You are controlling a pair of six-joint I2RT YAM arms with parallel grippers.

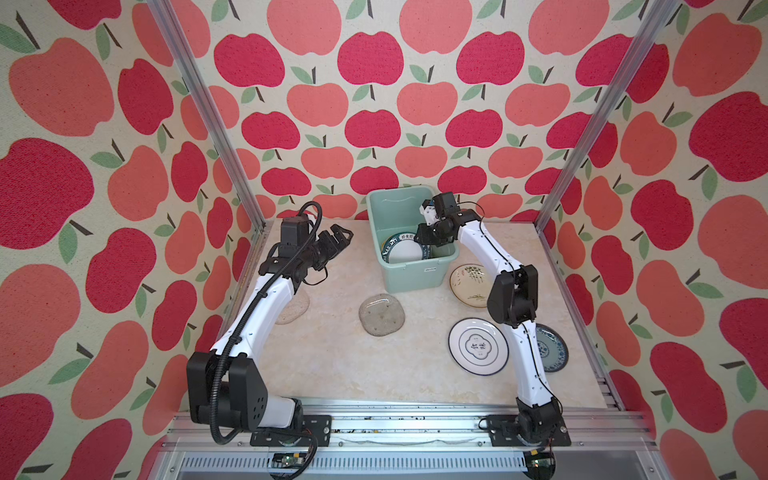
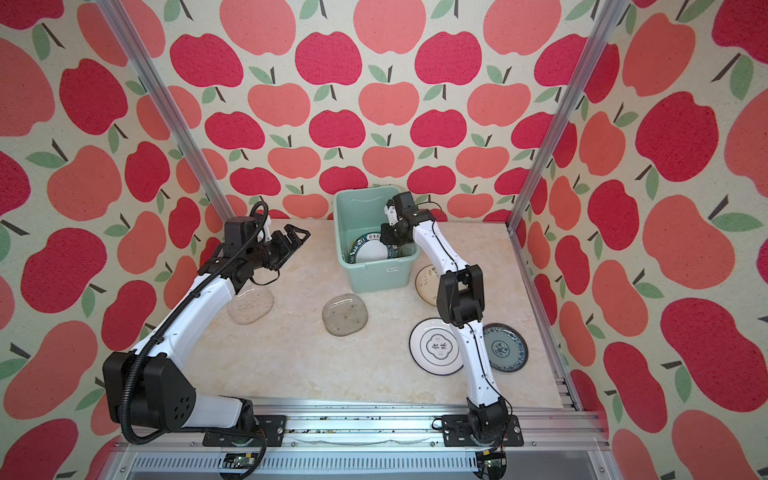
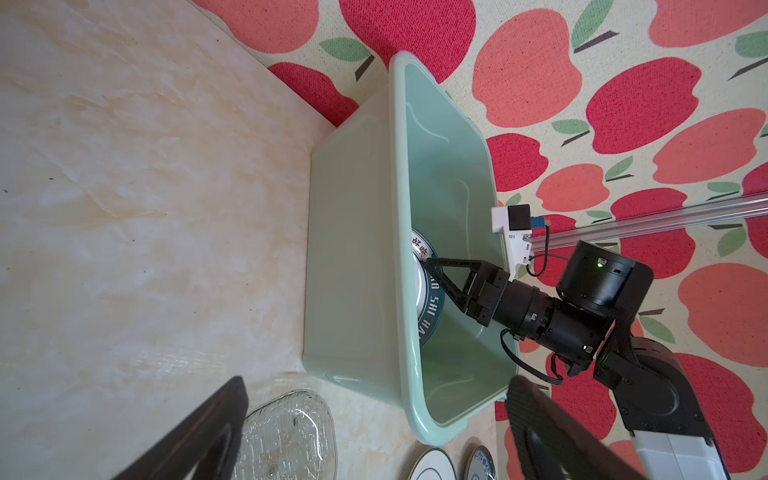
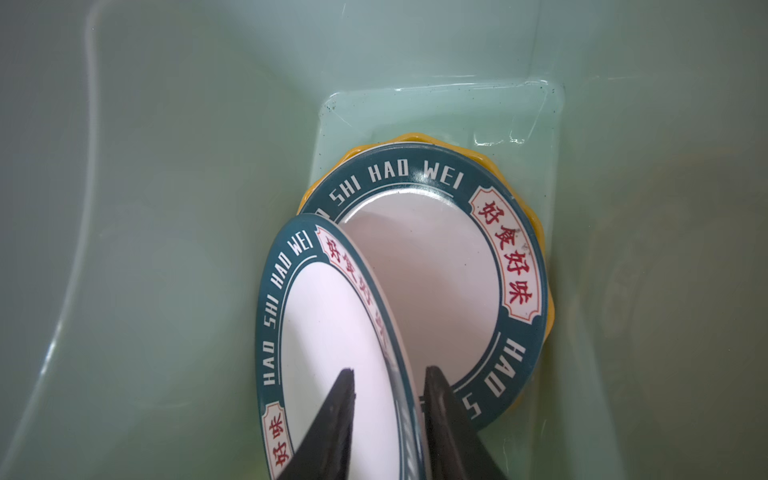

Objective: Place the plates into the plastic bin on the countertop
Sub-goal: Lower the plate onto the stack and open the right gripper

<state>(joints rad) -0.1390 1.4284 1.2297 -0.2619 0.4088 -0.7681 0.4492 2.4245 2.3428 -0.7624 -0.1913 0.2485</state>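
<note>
Right gripper (image 4: 390, 374) seen inside the mint-green rectangular plastic bin (image 1: 409, 278), jaws slightly parted astride the edge of a tilted round white plate with dark green lettered rim (image 4: 324, 332), leaned on a matching flat plate (image 4: 436, 270), left gripper (image 1: 338, 241) spread wide above the beige marble-patterned countertop (image 1: 332, 365)

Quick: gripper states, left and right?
Left gripper: open, empty.
Right gripper: open, jaws straddling the tilted green-rimmed plate in the plastic bin, seemingly not pinching it.

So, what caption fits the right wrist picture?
Fingers straddle a tilted green-rimmed plate inside the mint bin, above its flat twin.
</note>
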